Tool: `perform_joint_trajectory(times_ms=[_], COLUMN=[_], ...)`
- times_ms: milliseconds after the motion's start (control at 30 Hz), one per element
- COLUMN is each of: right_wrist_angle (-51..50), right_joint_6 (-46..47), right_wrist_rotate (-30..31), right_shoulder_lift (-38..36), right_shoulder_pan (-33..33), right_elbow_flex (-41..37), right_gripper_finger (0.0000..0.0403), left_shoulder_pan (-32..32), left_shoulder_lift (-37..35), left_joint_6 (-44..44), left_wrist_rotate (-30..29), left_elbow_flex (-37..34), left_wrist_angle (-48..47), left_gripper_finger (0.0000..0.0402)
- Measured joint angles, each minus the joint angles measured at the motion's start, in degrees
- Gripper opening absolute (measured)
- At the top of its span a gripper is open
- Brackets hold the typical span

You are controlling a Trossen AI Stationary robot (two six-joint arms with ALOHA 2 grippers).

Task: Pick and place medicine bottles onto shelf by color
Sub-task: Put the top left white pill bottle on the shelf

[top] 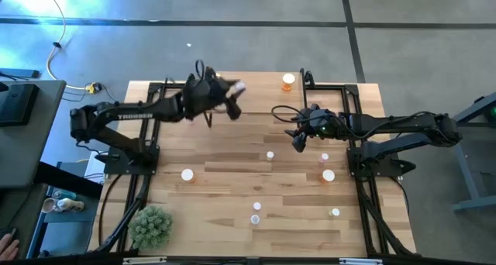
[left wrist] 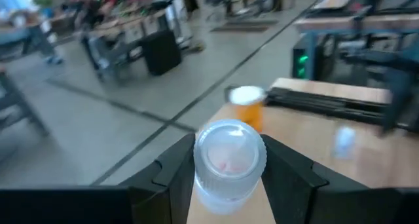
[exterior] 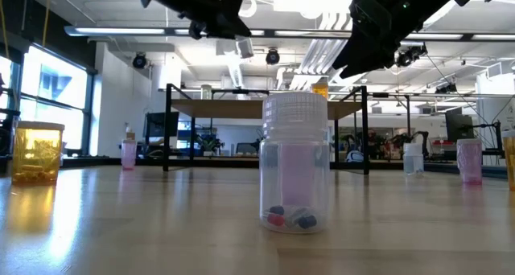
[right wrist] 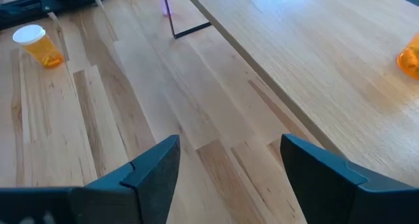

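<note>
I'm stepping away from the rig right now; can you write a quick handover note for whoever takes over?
Left tool: shut on a clear, white-capped bottle, raised over the shelf.
Right tool: open, empty, above the table beside the shelf.
Done: one orange bottle stands on the shelf.
Left: set down the held bottle; others, such as the white-capped one, remain scattered on the table.

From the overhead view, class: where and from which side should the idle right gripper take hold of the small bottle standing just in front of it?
Grip the white-capped bottle around its round body below the cap, descending from above: it stands upright and apart. The right gripper, open and empty, hovers beside it.
</note>
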Motion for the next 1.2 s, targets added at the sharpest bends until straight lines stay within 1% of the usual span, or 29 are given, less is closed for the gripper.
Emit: perform_joint_trajectory(times_ms=[67,133,233,300,400,567,733,867,1200], right_wrist_angle=[0.0,0.0,0.0,0.0,0.0,0.0,0.0,0.0,0.0], right_joint_6=[0.0,0.0,0.0,-0.1,-0.2,0.0,0.0,0.0,0.0], right_wrist_rotate=[0.0,0.0,0.0,0.0,0.0,0.0,0.0,0.0,0.0], right_shoulder_lift=[0.0,0.0,0.0,0.0,0.0,0.0,0.0,0.0,0.0], right_shoulder_pan=[0.0,0.0,0.0,0.0,0.0,0.0,0.0,0.0,0.0], right_elbow_flex=[0.0,0.0,0.0,0.0,0.0,0.0,0.0,0.0,0.0], right_gripper_finger=[0.0256,0.0256,0.0256,0.0256,0.0256,0.0256,0.0256,0.0256,0.0256], left_shoulder_pan=[2.3,4.2,6.1,6.8,6.9,7.1,7.1,7.4,8.4], left_shoulder_lift=[0.8,1.4,2.5,3.7,6.1,10.1,12.3,13.1,15.2], left_joint_6=[-1.7,-3.4,-5.9,-7.3,-7.6,-8.6,-9.6,-12.0,-13.6], left_wrist_rotate=[0.0,0.5,3.1,4.4,4.5,2.1,-2.3,-2.6,-2.3], left_elbow_flex=[2.2,3.1,3.2,3.2,3.2,3.2,3.2,3.1,3.2], left_wrist_angle=[-3.0,-3.3,-3.4,-3.8,-3.6,-3.2,-1.8,-2.2,-1.7], left_gripper_finger=[0.0147,0.0147,0.0147,0.0147,0.0147,0.0147,0.0144,0.014,0.0142])
